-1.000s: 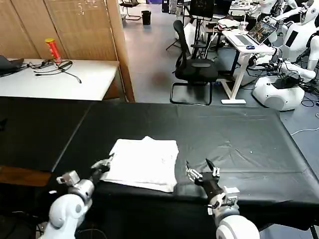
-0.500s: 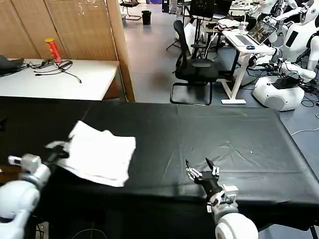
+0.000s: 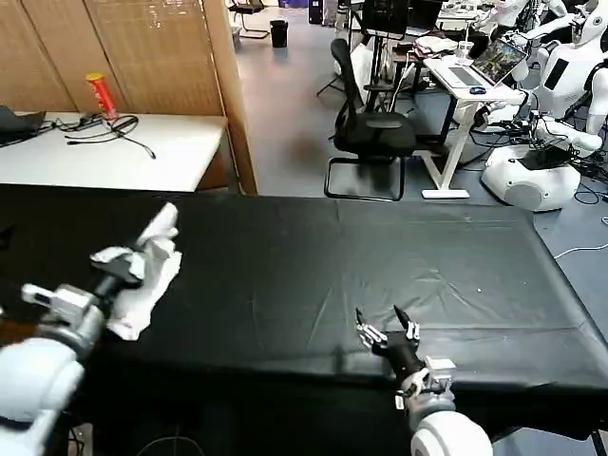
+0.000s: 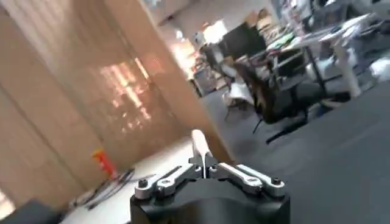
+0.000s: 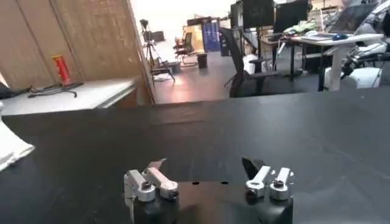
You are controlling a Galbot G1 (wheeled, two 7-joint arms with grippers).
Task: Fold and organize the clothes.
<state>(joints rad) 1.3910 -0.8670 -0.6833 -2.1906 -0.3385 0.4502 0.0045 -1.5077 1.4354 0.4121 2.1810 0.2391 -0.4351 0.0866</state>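
Left gripper clamped on bunched white T-shirt at table's left, right gripper spread wide, holding nothing, near front edge

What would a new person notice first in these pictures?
The white T-shirt, bunched and held by the left gripper at the left side of the black table. Next, the right gripper, open and empty at the table's near edge.
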